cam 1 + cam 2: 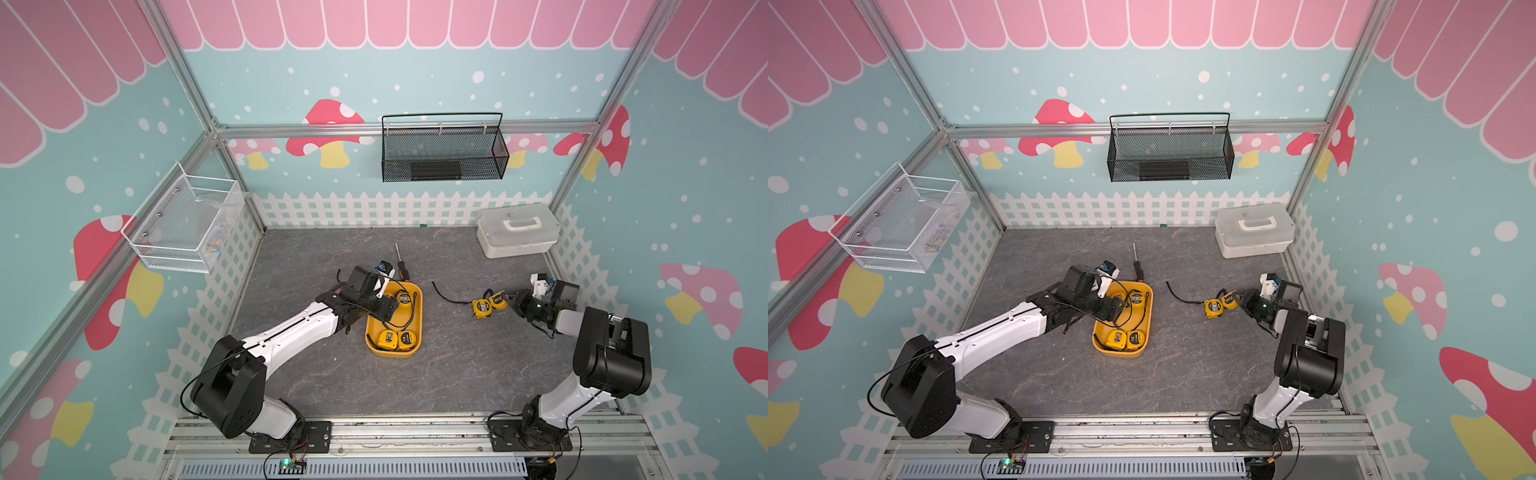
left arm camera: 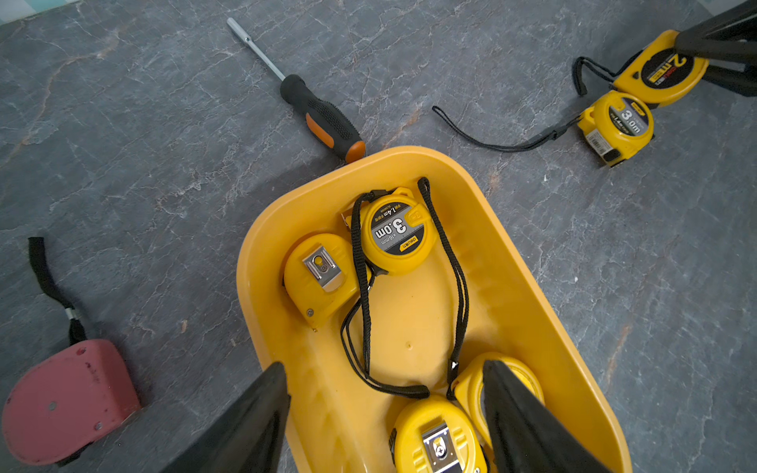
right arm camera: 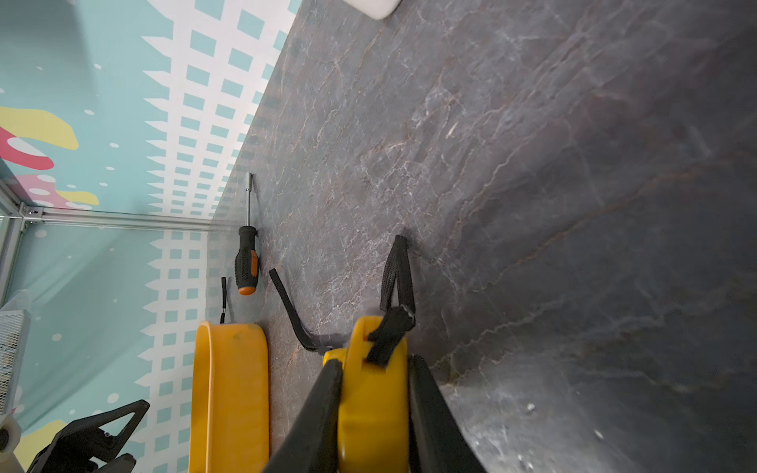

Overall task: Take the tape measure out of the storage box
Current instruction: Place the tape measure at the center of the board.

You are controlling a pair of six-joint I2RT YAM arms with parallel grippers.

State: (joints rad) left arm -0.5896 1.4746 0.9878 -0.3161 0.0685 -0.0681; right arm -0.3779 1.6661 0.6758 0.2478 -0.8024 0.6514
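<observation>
The storage box, a shallow yellow tray, lies mid-table with several yellow tape measures in it, among them one marked 3.0m and one clip-side up. My left gripper hangs open over the tray, holding nothing; one finger is above the rim, the other above a tape measure. To the right, my right gripper is shut on a yellow tape measure, low over the table beside another tape measure.
A screwdriver lies just behind the tray. A pink case with a black strap sits left of the tray under my left arm. A white lidded case stands back right. Mesh baskets hang on the walls.
</observation>
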